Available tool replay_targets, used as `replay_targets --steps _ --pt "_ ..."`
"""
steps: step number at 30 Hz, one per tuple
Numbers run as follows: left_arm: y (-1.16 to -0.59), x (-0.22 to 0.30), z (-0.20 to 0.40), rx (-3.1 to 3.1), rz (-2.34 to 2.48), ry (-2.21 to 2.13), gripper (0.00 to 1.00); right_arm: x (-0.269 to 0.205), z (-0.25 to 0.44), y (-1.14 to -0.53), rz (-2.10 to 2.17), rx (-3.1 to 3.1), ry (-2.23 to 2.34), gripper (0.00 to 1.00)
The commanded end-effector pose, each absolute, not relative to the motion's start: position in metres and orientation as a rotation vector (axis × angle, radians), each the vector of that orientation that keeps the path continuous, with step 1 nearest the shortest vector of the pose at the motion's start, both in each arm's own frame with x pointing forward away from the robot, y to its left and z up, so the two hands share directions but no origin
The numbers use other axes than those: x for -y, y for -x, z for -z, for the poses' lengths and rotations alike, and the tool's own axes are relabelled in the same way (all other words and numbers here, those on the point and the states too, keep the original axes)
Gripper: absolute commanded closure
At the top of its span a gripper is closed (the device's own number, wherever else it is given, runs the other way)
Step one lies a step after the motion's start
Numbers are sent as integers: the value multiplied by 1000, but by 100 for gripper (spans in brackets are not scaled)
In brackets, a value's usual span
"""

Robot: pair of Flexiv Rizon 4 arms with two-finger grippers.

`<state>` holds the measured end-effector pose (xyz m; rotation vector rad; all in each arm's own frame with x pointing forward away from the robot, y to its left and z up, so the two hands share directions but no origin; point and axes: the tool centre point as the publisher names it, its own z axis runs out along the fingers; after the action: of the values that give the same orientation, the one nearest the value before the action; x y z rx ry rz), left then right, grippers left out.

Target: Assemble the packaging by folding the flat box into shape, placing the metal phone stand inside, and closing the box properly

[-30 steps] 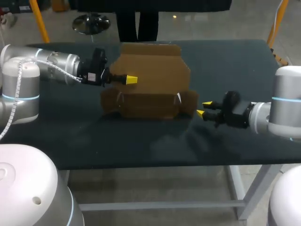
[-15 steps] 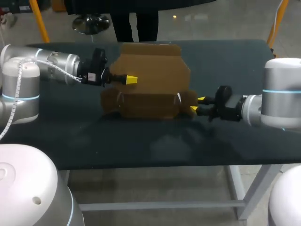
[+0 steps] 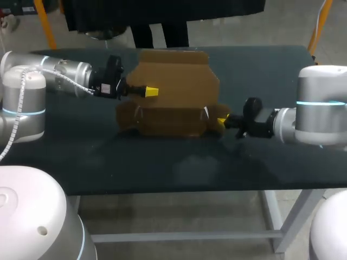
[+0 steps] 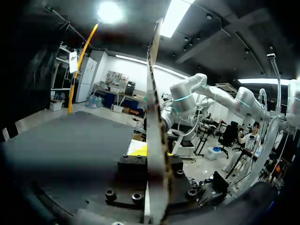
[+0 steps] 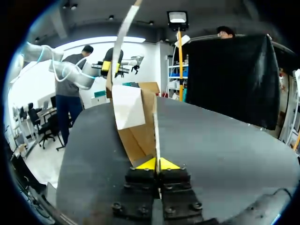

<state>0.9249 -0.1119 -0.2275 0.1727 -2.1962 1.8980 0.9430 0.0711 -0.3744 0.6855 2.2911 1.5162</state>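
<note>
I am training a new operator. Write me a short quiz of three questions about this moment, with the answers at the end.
1. True or false: the right gripper hangs open, apart from the cardboard box.
2. What does the left gripper hold? A) nothing B) an upright panel of the box C) a phone stand
3. Is the box closed now?

Key
1. False: it is shut on the box's right side flap.
2. B
3. No: its panels stand open, only partly folded.
</note>
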Motion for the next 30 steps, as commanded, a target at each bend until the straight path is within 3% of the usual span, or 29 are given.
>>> replay_targets --steps 1,24,30 --pt "-926 112 230 2194 -1896 -168 100 -77 375 -938 -1519 -2277 -690 100" --pt "-926 112 230 2194 -1896 -168 100 -102 380 -936 -1500 -2229 -786 100" --pt "-926 112 230 2194 -1896 -168 100 -109 380 -935 -1495 -2223 -806 71"
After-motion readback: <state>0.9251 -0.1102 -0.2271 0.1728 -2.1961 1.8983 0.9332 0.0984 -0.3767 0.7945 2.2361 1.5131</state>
